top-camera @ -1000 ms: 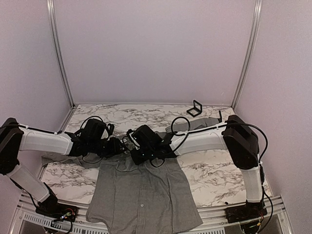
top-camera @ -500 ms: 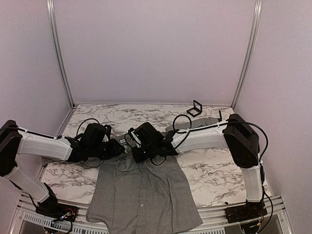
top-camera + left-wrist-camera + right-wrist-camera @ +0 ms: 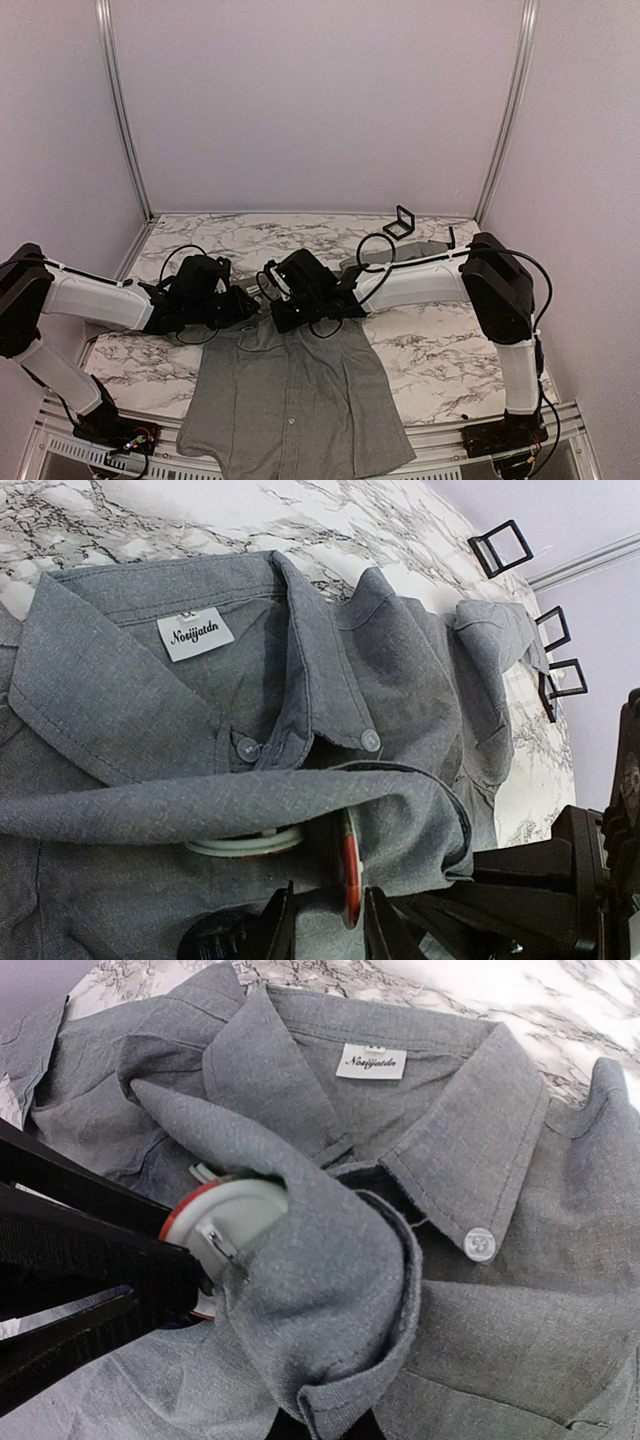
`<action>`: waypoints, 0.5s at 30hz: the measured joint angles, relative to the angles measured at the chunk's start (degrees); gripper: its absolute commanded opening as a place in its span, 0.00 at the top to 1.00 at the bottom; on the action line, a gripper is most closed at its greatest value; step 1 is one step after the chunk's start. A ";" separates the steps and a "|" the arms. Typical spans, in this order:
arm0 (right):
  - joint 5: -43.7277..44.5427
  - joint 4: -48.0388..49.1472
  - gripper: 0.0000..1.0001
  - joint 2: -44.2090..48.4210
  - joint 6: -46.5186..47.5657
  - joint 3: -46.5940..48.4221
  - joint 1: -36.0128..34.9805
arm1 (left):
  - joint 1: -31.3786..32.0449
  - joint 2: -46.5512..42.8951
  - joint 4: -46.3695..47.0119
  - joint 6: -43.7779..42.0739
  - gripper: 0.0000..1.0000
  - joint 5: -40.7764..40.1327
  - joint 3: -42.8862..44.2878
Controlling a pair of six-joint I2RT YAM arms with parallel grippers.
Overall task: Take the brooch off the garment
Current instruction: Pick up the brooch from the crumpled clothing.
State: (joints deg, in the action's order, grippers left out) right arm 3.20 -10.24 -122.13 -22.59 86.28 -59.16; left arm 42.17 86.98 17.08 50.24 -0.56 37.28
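Note:
The grey garment (image 3: pixel 290 400) lies flat on the marble table, collar towards the back. My right gripper (image 3: pixel 280 318) is shut on a fold of the shirt front beside the collar and holds it up; in the right wrist view (image 3: pixel 320 1430) the cloth runs down between its jaws. The brooch (image 3: pixel 230 1220), a round disc with a red rim, white back and pin, sits under that fold. In the left wrist view it stands edge-on (image 3: pixel 347 870). My left gripper (image 3: pixel 325 930) is open, its fingers (image 3: pixel 90 1250) either side of the disc, one touching it.
A white ring-shaped piece (image 3: pixel 245 842) lies under the fold beside the brooch. Small black brackets (image 3: pixel 400 222) stand at the back right of the table. A shirt sleeve (image 3: pixel 400 255) stretches to the right rear. The walls stand close on three sides.
My left gripper has turned slightly in place and straddles the brooch. My right gripper has kept hold of the fold, shifting slightly.

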 measured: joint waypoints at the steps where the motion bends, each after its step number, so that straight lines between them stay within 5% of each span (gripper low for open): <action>1: -0.04 0.00 1.00 0.11 0.00 -0.02 0.02 | 0.11 0.00 0.07 0.00 0.75 0.00 0.00; 5: -0.13 0.24 1.00 0.37 -0.11 -0.24 0.09 | 0.31 0.22 0.63 0.15 0.76 0.00 0.00; 12: -0.17 0.37 1.00 0.39 -0.13 -0.48 0.22 | 0.52 0.72 0.66 0.61 0.99 -0.39 0.00; 15: -0.15 0.63 1.00 0.66 -0.13 -1.27 0.22 | 0.61 0.72 0.28 0.57 1.00 -1.09 0.11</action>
State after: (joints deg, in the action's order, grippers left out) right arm 3.05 -9.61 -121.47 -22.72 85.01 -58.94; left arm 42.78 87.70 17.37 50.81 -1.65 37.39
